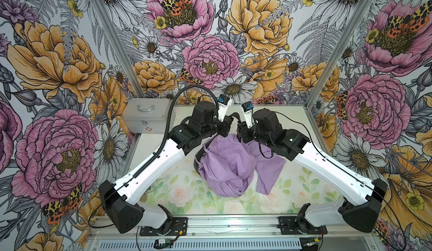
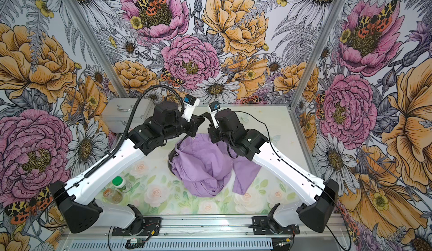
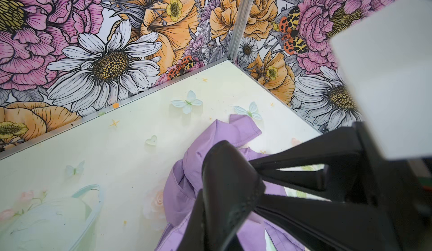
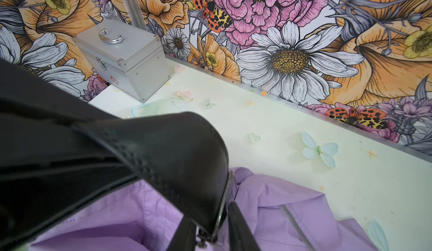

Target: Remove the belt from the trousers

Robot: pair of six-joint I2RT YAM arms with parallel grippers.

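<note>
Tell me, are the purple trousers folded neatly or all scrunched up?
Scrunched up. In both top views the trousers lie in a rumpled heap, one leg flopping out sideways.

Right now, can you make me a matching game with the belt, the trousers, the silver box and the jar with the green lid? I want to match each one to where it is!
Things:
1. belt
2. trousers
3. silver case
4. green-lidded jar

Places:
A. crumpled in a heap in the middle of the table
B. in the far corner, on the left arm's side
C. partly lifted up in the air
D. on the table close beside the left arm

Pairs: 1-C, 2-A, 3-B, 4-D
</note>
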